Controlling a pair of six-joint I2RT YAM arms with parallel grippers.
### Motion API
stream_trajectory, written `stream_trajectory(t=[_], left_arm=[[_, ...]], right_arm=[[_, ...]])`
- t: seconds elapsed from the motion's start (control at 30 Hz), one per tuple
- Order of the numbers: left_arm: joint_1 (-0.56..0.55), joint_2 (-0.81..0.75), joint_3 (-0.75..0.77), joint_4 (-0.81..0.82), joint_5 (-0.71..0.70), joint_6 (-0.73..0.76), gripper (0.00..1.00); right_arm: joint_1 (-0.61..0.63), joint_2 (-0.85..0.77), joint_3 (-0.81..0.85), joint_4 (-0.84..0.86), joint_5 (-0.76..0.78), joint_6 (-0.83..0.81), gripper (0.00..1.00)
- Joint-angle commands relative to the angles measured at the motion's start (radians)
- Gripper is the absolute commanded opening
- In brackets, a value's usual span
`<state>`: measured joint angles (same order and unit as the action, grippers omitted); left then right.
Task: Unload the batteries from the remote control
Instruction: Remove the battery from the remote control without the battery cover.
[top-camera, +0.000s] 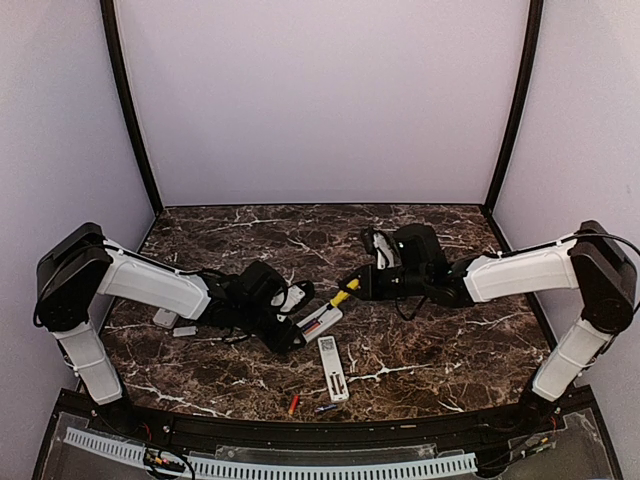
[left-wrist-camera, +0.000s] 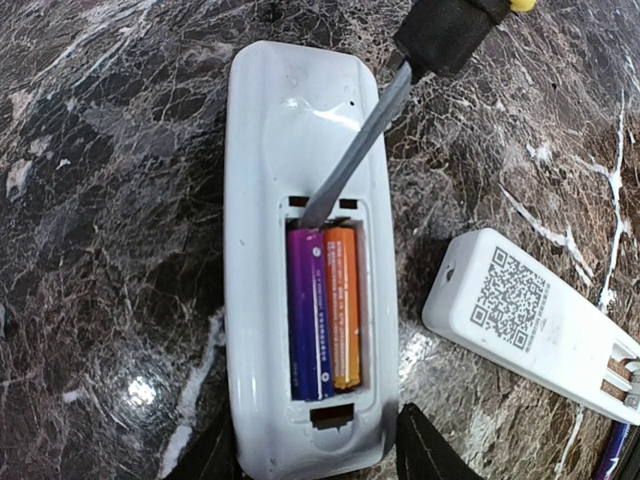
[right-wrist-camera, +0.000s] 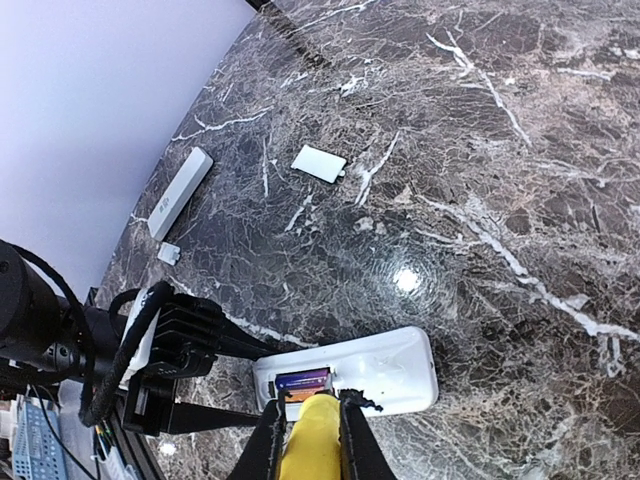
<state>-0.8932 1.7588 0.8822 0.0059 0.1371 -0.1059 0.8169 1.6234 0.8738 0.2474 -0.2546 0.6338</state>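
On the dark marble table, near its middle, the left gripper holds a white open remote; its fingers press on both sides of one end. From the right side comes the right gripper, with its fingers clamped on the yellow handle of a screwdriver. A second remote lies just nearer than the first one, not touching it. The grey screwdriver blade goes slanted into the uncovered compartment and its tip is at the end of the two batteries. These, a purple battery and an orange battery, sit side by side inside. Two loose batteries, one red and one dark, lie near the near edge.
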Motion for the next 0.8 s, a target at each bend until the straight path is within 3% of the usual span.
stream_trajectory(t=[0.0,0.77], left_arm=[[-0.018,0.061,-0.025,-0.095,0.007,0.025,0.18],[-0.017,0.085,-0.005,-0.106,0.015,0.028,0.16]], right_arm=[[0.033,0.020,-0.032,0.132,-0.265,0.182,0.00],[0.034,-0.049,-0.059,0.238,-0.347,0.312,0.00]])
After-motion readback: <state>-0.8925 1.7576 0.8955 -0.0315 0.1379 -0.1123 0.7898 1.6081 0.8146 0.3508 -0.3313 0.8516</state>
